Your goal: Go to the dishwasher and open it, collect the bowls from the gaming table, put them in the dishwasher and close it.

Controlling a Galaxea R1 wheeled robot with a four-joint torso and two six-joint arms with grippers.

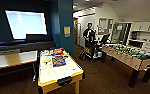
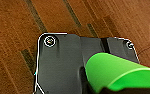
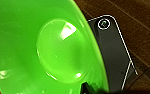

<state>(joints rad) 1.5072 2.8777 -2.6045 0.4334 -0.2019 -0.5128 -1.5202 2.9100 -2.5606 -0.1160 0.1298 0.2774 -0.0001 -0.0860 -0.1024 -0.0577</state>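
Right hand (image 3: 91, 89) grasps the lime green bowl (image 3: 41, 50) at its rim, above wood floor (image 3: 141, 20). Left hand (image 2: 116, 90): can't tell if clenched; green thing (image 2: 116, 72) just beside. Yellow bowl (image 1: 46, 60) lies on gaming table (image 1: 48, 86), near game boxes (image 1: 58, 61).

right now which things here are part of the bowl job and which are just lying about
Part of the job:
green bowl
gaming table
yellow bowl

Just lying about:
foosball table
wooden table
game boxes
person
cart
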